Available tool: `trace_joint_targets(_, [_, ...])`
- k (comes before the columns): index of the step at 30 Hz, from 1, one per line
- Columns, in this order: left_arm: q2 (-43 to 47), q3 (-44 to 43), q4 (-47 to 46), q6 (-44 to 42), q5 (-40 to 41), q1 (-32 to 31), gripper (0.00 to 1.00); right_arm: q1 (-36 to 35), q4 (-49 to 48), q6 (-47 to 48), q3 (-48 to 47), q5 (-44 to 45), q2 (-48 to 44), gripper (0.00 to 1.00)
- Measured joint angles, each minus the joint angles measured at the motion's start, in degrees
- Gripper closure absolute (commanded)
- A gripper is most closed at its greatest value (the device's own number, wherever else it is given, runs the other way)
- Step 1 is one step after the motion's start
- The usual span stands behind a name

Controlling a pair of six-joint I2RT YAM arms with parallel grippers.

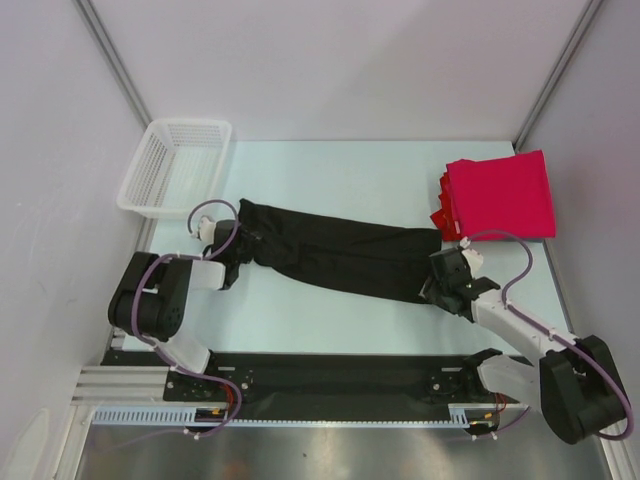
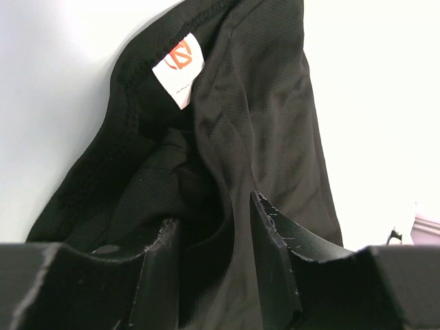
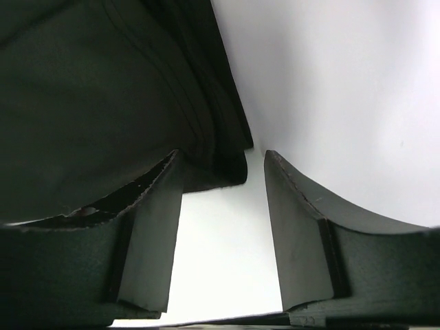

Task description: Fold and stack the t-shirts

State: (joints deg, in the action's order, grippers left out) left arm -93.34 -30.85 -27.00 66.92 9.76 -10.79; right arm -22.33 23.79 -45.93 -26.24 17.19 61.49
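Note:
A black t-shirt [image 1: 340, 250] lies stretched in a long band across the table between both arms. My left gripper [image 1: 238, 258] is at its left end. In the left wrist view, bunched black t-shirt [image 2: 254, 103] with a white neck label [image 2: 179, 69] fills the gap of the left gripper [image 2: 212, 210], which is shut on it. My right gripper [image 1: 445, 277] is at the shirt's right end. In the right wrist view the right gripper [image 3: 222, 153] stands open, bare table showing below the shirt between its fingers. The shirt's corner [image 3: 103, 89] lies between the two fingertips. Folded red t-shirts [image 1: 500, 193] are stacked at the back right.
A white mesh basket [image 1: 140, 185] stands at the back left corner of the pale table [image 1: 330, 170]. White walls enclose the back and both sides. A black rail [image 1: 330, 375] holding the arm bases runs along the near edge.

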Motion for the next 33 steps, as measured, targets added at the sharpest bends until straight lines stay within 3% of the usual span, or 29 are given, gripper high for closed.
trace_joint_targets(8, [-3.06, -3.78, 0.87, -0.70, -1.44, 0.00, 0.56, 2.49, -3.13, 2.32, -2.95, 0.48, 6.51, 0.55])
trace_joint_targets(11, [-4.20, -5.29, 1.38, -1.20, -1.84, 0.00, 0.56, 2.56, -3.61, 2.93, -3.48, 0.33, 7.67, 0.67])
trace_joint_targets(14, [-5.57, -7.30, 2.08, -1.64, -2.34, 0.02, 0.56, 2.56, -4.42, 3.30, -3.58, -0.39, 8.44, 0.94])
trace_joint_targets(16, [-6.73, -9.07, 2.97, -2.16, -2.73, 0.07, 0.56, 2.14, -4.85, 3.48, -3.58, -1.05, 8.48, 1.00])
trace_joint_targets(19, [-9.88, -13.22, 4.04, -3.52, -3.85, 0.07, 0.56, 0.13, -4.76, 3.02, -3.58, -1.01, 8.46, 1.00])
trace_joint_targets(29, [-25.90, -35.08, 6.97, -9.44, -14.51, 0.37, 0.56, -24.52, -3.19, -6.40, -5.11, -2.80, 8.96, 1.00])
trace_joint_targets(33, [-32.61, -45.24, 9.09, -11.85, -20.15, 0.31, 0.56, -36.48, -3.02, -11.47, -10.38, -2.60, 14.69, 1.00])
